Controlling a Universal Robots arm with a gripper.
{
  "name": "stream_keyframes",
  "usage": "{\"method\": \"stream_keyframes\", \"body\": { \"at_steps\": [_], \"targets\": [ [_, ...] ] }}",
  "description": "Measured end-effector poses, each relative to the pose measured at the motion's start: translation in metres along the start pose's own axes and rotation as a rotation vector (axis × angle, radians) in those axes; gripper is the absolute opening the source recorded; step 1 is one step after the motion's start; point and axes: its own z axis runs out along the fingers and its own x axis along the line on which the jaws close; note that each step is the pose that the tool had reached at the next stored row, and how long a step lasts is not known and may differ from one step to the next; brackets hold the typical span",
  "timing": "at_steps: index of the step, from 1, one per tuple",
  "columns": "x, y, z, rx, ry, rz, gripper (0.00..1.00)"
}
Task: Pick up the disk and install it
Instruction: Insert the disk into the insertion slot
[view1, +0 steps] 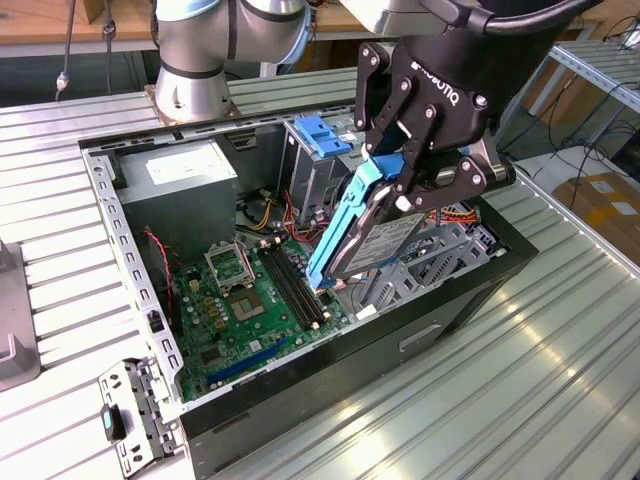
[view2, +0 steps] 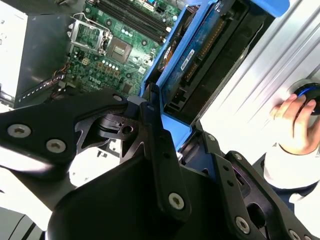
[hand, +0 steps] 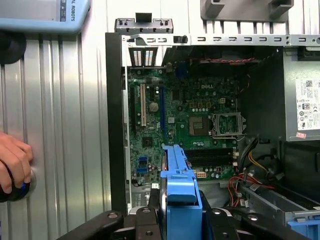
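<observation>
The ribbed metal counter (view1: 520, 400) carries an open black computer case (view1: 300, 410). The case takes most of the middle, and a wide strip of counter lies free beside it on the exterior view's right. Inside the case, at the exterior view's left, sits a big grey metal box (view1: 185, 195) with a white label (view1: 190, 165) in small print. Next to it lies the green motherboard (view1: 250, 300), and the room above the board is open. A grey metal cage (view1: 435, 260) stands along the case wall at the exterior view's right, and a light-blue latch piece (view1: 320, 135) is at the far wall.

The black claw (view1: 405, 195), with white lettering on its body, is closed tightly on the disk (view1: 385, 245). It holds the disk tilted above the case interior, between the motherboard and the cage. The lower corner of the blue carrier hangs over the black slots. Whether the disk touches the cage, I cannot tell. The disk has a pale label on its face.

In the second wrist view a person's hand (view2: 295, 122) rests on a dark knob (view2: 309, 92) on the counter, outside the case.
</observation>
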Motion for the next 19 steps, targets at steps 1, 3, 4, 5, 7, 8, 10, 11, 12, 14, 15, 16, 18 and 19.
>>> {"method": "stream_keyframes", "body": {
  "at_steps": [1,3,4,5,7,8,10,11,12,14,15,16,18,19],
  "targets": [
    [0.0002,-0.004,-0.0001,-0.0007,0.0001,0.0,0.37],
    [0.0007,-0.0093,-0.0002,-0.0016,0.0001,0.0,0.37],
    [0.0008,-0.0111,-0.0002,-0.002,0.0,0.0,0.37],
    [0.0009,-0.0132,-0.0003,-0.0024,0.0001,0.0,0.37],
    [0.0012,-0.0192,-0.0004,-0.0035,0.0001,0.0,0.37],
    [0.0014,-0.0221,-0.0005,-0.0038,0.0002,0.0,0.37],
    [0.0016,-0.0264,-0.0005,-0.0042,0.0001,0.0,0.37],
    [0.0018,-0.0279,-0.0006,-0.0044,0.0002,0.0,0.37],
    [0.0019,-0.0293,-0.0006,-0.0045,0.0002,0.0,0.37],
    [0.0021,-0.0323,-0.0007,-0.0047,0.0002,0.0,0.37],
    [0.0022,-0.0339,-0.0006,-0.0048,0.0001,0.0,0.37],
    [0.0022,-0.0353,-0.0007,-0.0049,0.0001,0.0,0.37],
    [0.0025,-0.0389,-0.0008,-0.0052,0.0002,0.0,0.37],
    [0.0026,-0.0417,-0.0009,-0.0055,0.0003,0.0,0.37]
  ]
}}
